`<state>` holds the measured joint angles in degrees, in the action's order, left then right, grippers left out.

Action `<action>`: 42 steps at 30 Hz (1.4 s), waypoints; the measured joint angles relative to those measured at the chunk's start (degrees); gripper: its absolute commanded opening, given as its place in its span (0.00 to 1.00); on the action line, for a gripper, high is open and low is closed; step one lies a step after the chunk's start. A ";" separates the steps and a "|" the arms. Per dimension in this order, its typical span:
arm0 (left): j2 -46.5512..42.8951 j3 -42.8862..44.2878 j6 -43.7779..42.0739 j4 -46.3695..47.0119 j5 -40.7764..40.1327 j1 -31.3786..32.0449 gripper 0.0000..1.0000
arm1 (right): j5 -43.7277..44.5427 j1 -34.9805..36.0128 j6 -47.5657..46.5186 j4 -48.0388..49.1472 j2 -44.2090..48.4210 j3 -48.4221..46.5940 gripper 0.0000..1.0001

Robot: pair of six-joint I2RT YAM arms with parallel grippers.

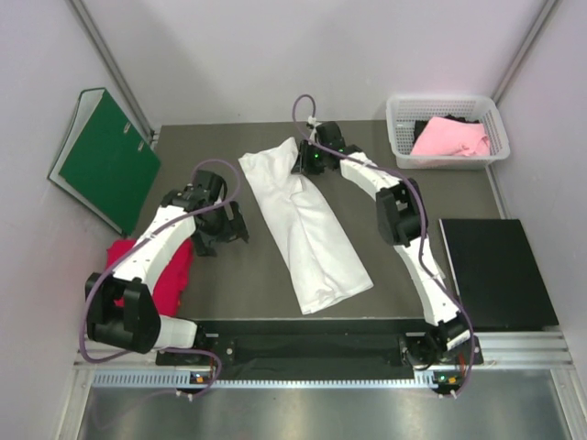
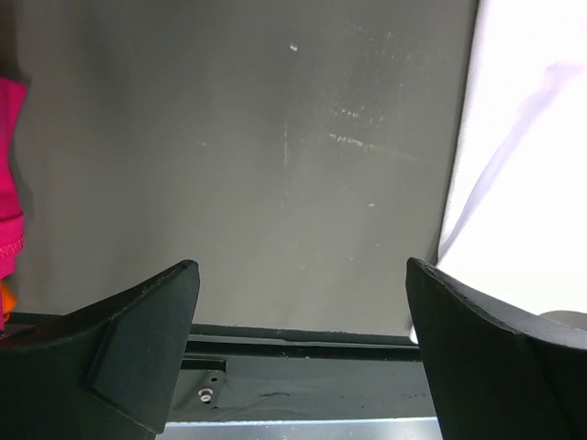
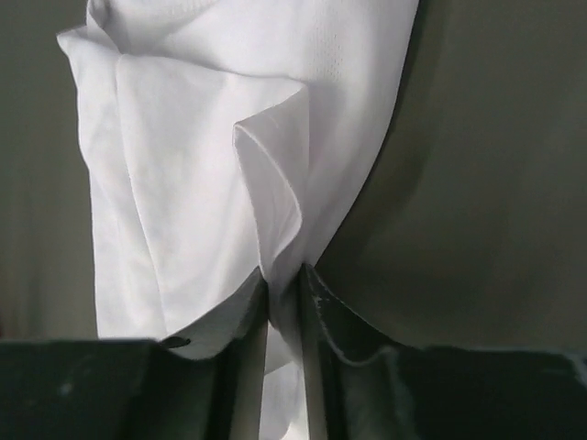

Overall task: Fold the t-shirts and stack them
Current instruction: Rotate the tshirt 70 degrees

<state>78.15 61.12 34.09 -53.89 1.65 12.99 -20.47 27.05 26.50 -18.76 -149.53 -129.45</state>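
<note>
Right gripper [image 3: 282, 277] clamps the half-folded white t-shirt [image 1: 307, 229] at its far end, left gripper [image 2: 301, 270] gapes empty; red t-shirt [image 1: 171, 275] lies folded and pink t-shirt [image 1: 449, 139] lies crumpled.

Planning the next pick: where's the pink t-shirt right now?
Top external view: the light pink t-shirt lies in the white basket at the far right corner of the table, to the right of the right gripper pinching the white t-shirt.
</note>
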 measured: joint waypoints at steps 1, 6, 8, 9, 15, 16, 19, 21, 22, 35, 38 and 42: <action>-0.46 0.00 0.17 -0.31 -0.02 0.15 0.99 | 0.50 0.52 -0.15 -0.22 -0.24 -0.02 0.01; -2.54 -0.37 0.52 -1.11 -0.11 0.90 0.99 | 2.80 1.31 0.37 0.39 -0.42 0.59 0.00; -3.37 -0.96 0.52 -1.18 0.02 1.42 0.99 | 4.20 1.14 0.76 2.19 0.66 2.84 0.00; -3.80 -1.40 0.52 -1.22 0.20 1.79 0.99 | 5.09 0.90 0.87 2.84 1.29 3.89 0.00; -5.68 -6.10 1.05 -0.33 2.95 4.63 0.99 | 9.73 -1.92 1.73 3.10 2.29 4.96 0.01; -5.81 -6.95 1.46 0.00 3.61 5.18 0.99 | 10.05 -2.73 1.90 3.10 2.32 4.96 0.04; -5.90 -8.48 2.45 0.72 5.31 6.84 0.99 | 10.69 -5.99 2.25 2.93 2.38 4.96 0.28; -5.90 -8.83 3.02 1.77 6.32 8.00 0.99 | 10.78 -7.74 1.95 2.91 2.80 4.96 0.53; -5.90 -8.98 3.34 2.62 6.84 8.52 0.99 | 11.19 -8.68 1.33 2.49 3.48 5.60 0.60; -5.88 -24.81 13.49 25.53 17.00 11.80 0.57 | 12.96 -8.90 -1.84 0.31 48.76 51.28 0.99; -3.43 -27.58 16.20 32.00 18.36 13.51 0.57 | 9.94 -8.90 0.68 -0.46 58.62 60.96 0.97; 2.62 -27.41 19.74 40.57 20.35 17.18 0.56 | 6.27 -8.90 5.25 -0.74 65.07 74.51 0.91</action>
<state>80.77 33.71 53.82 -13.32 22.00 30.17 -14.20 18.15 31.75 -19.51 -84.47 -54.94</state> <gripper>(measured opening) 0.564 0.946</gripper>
